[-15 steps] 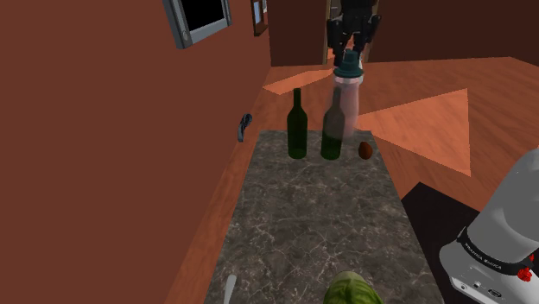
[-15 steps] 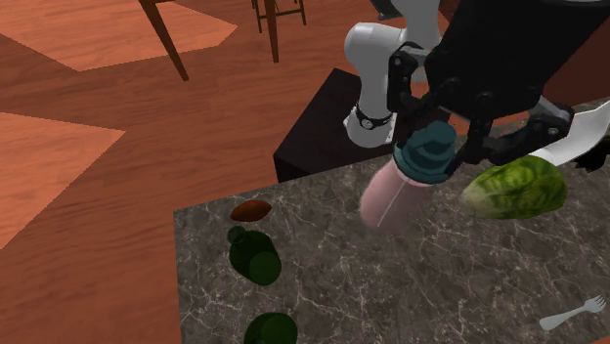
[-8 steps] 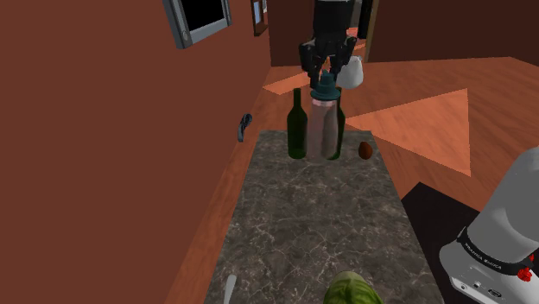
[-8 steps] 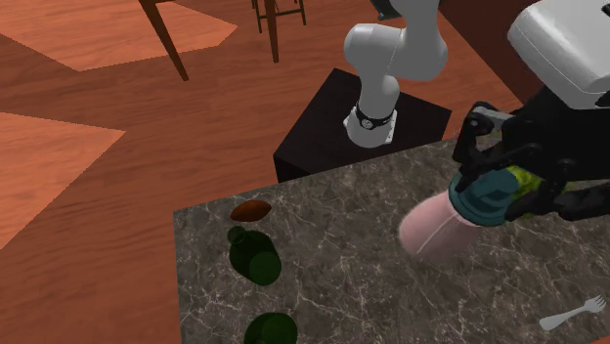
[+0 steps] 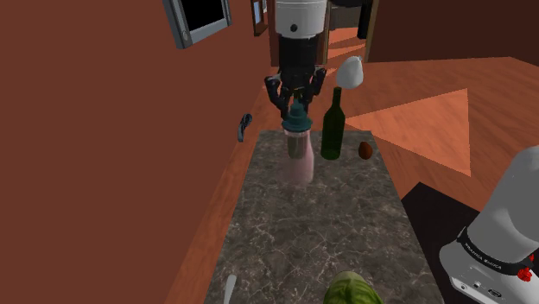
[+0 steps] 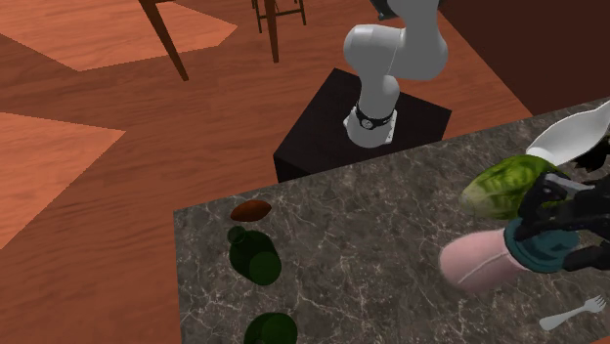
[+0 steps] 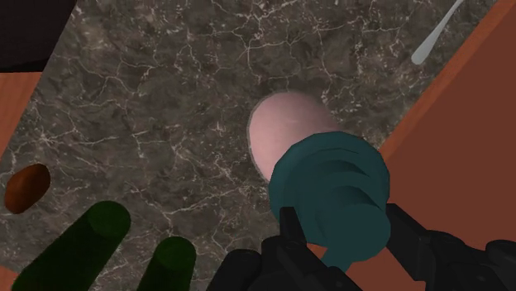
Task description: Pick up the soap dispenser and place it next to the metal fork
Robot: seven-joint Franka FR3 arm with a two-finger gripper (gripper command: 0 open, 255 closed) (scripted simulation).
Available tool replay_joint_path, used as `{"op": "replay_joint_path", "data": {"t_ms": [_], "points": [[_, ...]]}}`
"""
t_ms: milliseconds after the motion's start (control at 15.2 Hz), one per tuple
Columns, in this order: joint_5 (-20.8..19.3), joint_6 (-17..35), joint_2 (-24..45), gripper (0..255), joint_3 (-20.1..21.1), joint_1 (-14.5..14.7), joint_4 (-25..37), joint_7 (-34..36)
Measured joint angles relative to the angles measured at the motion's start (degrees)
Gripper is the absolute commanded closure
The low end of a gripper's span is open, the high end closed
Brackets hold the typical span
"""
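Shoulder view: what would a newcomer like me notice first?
A black pincer hangs over the dark marbled table, clasping a pink soap dispenser by its teal top. A green bottle stands at its right in that view, and a pale fork lies at the second exterior view's lower right.

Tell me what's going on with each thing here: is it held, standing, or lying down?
soap dispenser: held by its teal top, above the table, not set down.
hand: shut on the soap dispenser.
fork: lying flat on the table, untouched.
brown lump: lying on the table.
green bottle by the brown lump: standing upright.
other green bottle: standing upright.
leafy green head: resting on the table.
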Motion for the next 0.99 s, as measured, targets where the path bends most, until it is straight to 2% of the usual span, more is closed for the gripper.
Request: {"op": "replay_joint_path", "data": {"t_ms": [132,660,990], "points": [[-0.67,1.91,1.89,255,1.77,0.97,-0.16,2.78],[-6.81,6.02,14.48,255,7.50,5.60,6.72,14.03],[-11.83,6.86,23.10,255,9.44,10.25,12.92,20.86]]}}
